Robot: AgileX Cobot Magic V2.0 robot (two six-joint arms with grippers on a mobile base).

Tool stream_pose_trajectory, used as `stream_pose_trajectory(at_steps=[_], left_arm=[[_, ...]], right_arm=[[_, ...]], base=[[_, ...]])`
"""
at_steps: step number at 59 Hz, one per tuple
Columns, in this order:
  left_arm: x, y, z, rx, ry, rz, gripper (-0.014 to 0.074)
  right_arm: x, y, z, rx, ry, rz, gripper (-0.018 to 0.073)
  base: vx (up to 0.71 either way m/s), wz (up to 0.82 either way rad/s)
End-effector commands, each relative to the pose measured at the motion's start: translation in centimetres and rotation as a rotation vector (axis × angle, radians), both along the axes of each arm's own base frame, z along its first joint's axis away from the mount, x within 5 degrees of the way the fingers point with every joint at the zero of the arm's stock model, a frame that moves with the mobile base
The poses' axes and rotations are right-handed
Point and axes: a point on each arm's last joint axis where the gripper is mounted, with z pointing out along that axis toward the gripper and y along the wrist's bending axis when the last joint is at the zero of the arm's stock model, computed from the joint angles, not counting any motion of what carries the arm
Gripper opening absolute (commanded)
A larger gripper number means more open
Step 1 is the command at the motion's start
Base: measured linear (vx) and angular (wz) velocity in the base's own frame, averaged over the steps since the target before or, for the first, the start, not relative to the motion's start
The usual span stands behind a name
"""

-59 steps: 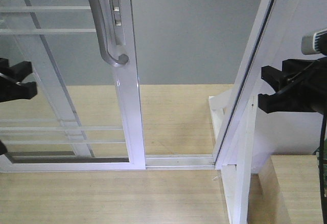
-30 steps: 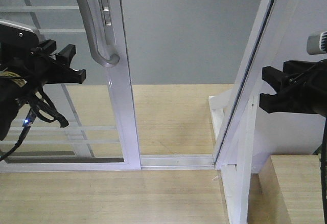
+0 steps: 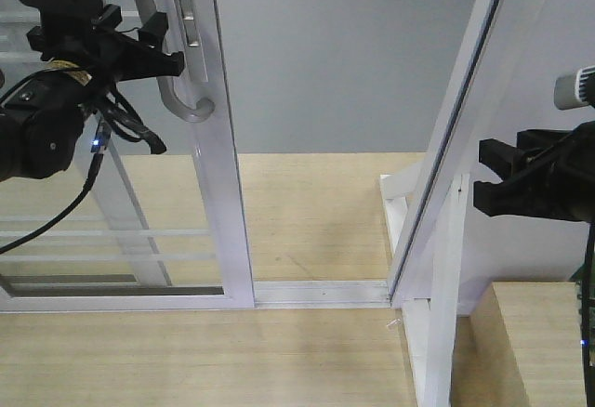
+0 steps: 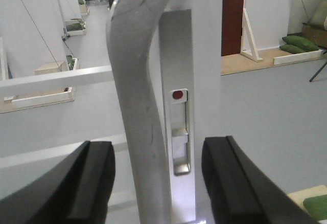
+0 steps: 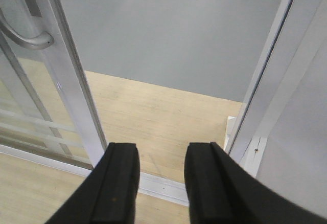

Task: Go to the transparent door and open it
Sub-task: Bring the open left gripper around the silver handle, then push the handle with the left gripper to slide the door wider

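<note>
The transparent door [image 3: 219, 203] stands at the left, clear glass with thin white bars in a white frame. Its curved grey handle [image 3: 186, 105] and lock plate [image 3: 191, 17] are at the top. My left gripper [image 3: 165, 45] is open at the handle. In the left wrist view the handle [image 4: 138, 106] and lock plate [image 4: 179, 132] lie between the left gripper's [image 4: 158, 183] black fingers [image 4: 76, 183], with gaps on both sides. My right gripper [image 3: 483, 179] is open and empty at the right. The right wrist view shows it [image 5: 161, 183] above the floor track, with the door [image 5: 71, 81] to its left.
A handle-less solid white panel [image 3: 465, 100] leans across the right side. Between it and the door's edge a gap shows the floor track [image 3: 325, 291], wooden floor and grey floor beyond. A white post [image 3: 437, 333] and a wooden box [image 3: 539, 342] stand at the lower right.
My left arm has moved from the left edge to the door handle. The door's edge has shifted a little to the left. The right gripper has barely moved.
</note>
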Motion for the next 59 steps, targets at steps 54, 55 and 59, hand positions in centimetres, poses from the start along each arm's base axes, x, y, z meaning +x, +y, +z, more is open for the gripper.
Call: stream_pose_trajectory(at_steps=[54,55,59], left_arm=[[5.1,5.1,5.7,-0.136,-0.151,0.281,0.0424],[5.0,5.2,5.9,-0.137,-0.150,0.281,0.0424],[4.9,5.8,6.2,-0.136,-0.129,0.285,0.0424]], right_arm=[[0.2,0.0,1.6,0.017,-0.094,0.012,0.0307],[0.2,0.0,1.6,0.017,-0.094,0.012,0.0307],[0.2,0.0,1.6,0.017,-0.094,0.012,0.0307]], base=[[0.00,0.00],[0.00,0.00],[0.00,0.00]])
